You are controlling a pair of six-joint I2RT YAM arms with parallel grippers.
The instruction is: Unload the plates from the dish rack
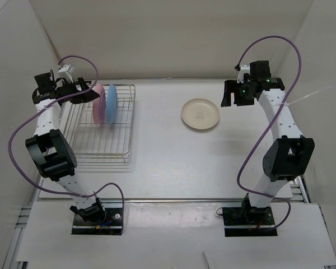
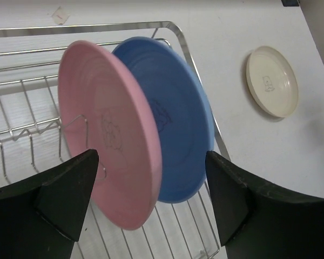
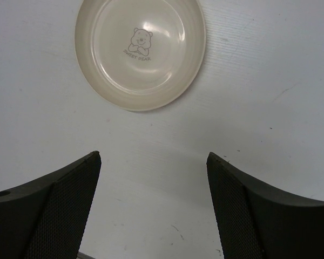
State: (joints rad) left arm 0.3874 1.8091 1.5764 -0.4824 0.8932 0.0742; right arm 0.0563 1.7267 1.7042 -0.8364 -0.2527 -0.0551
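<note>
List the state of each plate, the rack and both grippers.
dish rack: holding two plates
pink plate: standing on edge in dish rack
blue plate: standing on edge beside it
cream plate: flat on table, face up
left gripper: open, empty
right gripper: open, empty

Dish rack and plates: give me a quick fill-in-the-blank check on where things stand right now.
1. In the dish rack, the pink plate and the blue plate both stand on ____.
2. The cream plate lies flat on the table, ____ the rack.
3. Its centre print shows a ____.
4. The left gripper, facing the pink plate, has its fingers ____ and holds nothing.

Missing words: edge; outside; bear; open.
</note>
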